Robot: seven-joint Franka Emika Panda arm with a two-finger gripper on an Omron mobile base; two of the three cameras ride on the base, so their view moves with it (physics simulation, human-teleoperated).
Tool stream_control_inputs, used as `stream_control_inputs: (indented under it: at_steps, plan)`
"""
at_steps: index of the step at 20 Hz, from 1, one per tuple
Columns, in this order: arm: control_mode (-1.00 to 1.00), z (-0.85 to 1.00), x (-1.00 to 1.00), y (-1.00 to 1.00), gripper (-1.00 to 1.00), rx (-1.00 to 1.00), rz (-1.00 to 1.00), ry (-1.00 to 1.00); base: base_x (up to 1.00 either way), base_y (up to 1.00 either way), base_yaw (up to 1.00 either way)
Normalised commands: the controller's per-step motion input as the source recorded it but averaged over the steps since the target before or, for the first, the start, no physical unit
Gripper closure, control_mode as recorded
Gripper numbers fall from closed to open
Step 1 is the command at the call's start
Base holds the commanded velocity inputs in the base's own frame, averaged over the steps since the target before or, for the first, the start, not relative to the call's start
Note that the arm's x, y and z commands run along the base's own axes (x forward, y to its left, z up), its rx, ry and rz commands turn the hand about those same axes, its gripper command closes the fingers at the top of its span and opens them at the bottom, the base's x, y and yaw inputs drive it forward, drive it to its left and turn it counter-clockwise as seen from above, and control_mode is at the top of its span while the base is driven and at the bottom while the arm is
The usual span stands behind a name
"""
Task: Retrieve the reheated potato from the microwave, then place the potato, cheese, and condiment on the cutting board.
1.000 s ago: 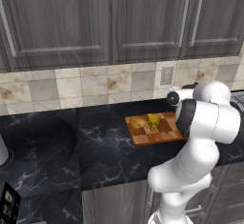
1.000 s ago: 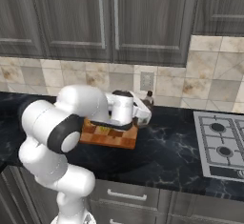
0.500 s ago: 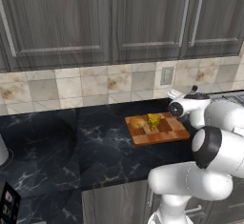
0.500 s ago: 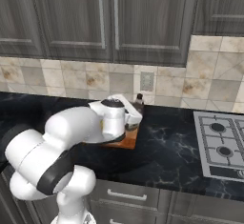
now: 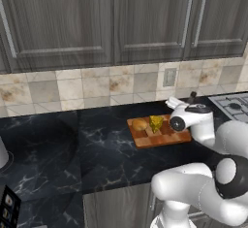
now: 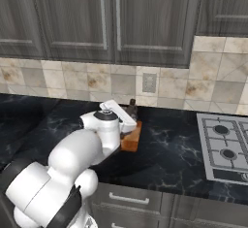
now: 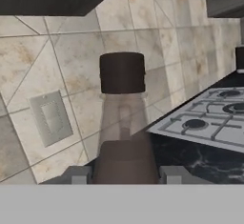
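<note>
My gripper (image 7: 125,175) is shut on the condiment (image 7: 122,123), a slim dark brown bottle with a dark cap, held upright between the fingers (image 7: 76,174). In the left base view the condiment (image 5: 192,97) pokes up from the gripper (image 5: 189,105) just behind the right end of the cutting board (image 5: 167,136). The potato (image 5: 140,124) and the yellow cheese (image 5: 156,123) lie side by side on the board's left half. In the right base view the condiment (image 6: 131,107) stands over the cutting board's (image 6: 131,142) far corner. The microwave is out of view.
A gas stove (image 6: 224,147) sits on the dark counter to the right of the board. A tiled wall with an outlet (image 6: 148,82) runs close behind the bottle. Grey cabinets (image 5: 145,18) hang overhead. My own elbow (image 5: 232,173) bulges low at the front right.
The hand has carried the bottle a little left and down toward the board's right end. The arm's elbow has swung down and away from over the board.
</note>
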Motion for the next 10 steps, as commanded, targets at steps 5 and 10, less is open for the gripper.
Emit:
stream_control_inputs:
  at_steps: [5, 10]
  plan:
    - [-1.00, -0.13, -0.02, 0.35, 1.00, 0.00, 0.00, -0.05, 0.00, 0.00, 0.00]
    - [-1.00, -0.08, -0.14, 0.23, 1.00, 0.00, 0.00, 0.00, 0.00, 0.00, 0.00]
